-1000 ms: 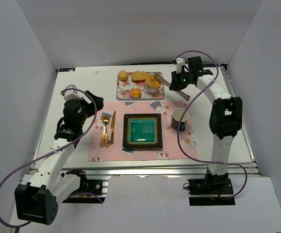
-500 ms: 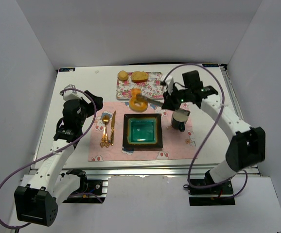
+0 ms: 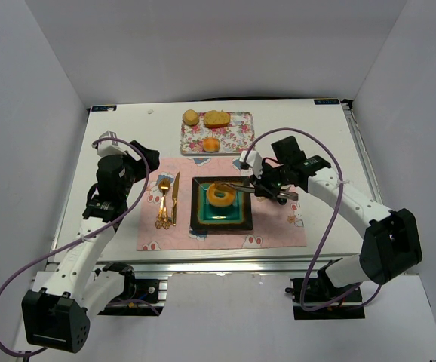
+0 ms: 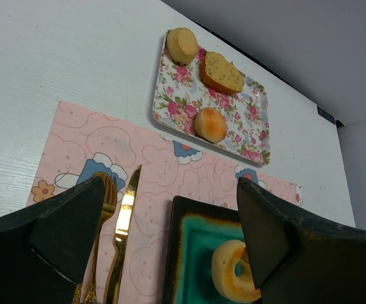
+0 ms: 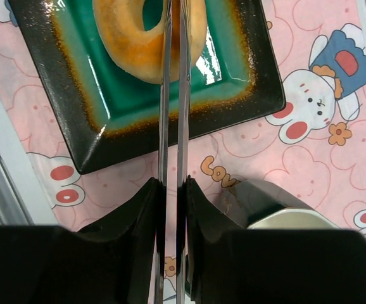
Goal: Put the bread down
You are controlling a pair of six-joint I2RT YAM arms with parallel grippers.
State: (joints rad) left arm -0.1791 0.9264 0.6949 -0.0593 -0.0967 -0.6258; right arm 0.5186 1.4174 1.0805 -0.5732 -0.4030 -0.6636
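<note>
A ring-shaped bread [image 3: 219, 194] sits low over the teal centre of the square dark-rimmed plate [image 3: 201, 219]. Metal tongs [image 3: 242, 188] pinch its right side. My right gripper [image 3: 267, 188] is shut on the tongs' handles just right of the plate. In the right wrist view the gripper [image 5: 171, 187] squeezes the tongs [image 5: 173, 120], which run up across the bread [image 5: 129, 38] above the plate [image 5: 170, 111]. I cannot tell whether the bread touches the plate. My left gripper [image 3: 144, 161] hangs open over the mat's left end, with the bread [image 4: 230, 275] showing beside its right finger.
A floral tray [image 3: 237, 140] behind the plate holds three other breads [image 3: 216, 118]. A gold fork [image 3: 163, 202] and knife [image 3: 175, 197] lie on the pink placemat [image 3: 150, 230] left of the plate. A cup [image 5: 284, 212] stands right of the plate, under my right arm.
My right arm swung from the floral tray toward me, carrying the ring bread in the tongs to the plate. The left arm has stayed put.
</note>
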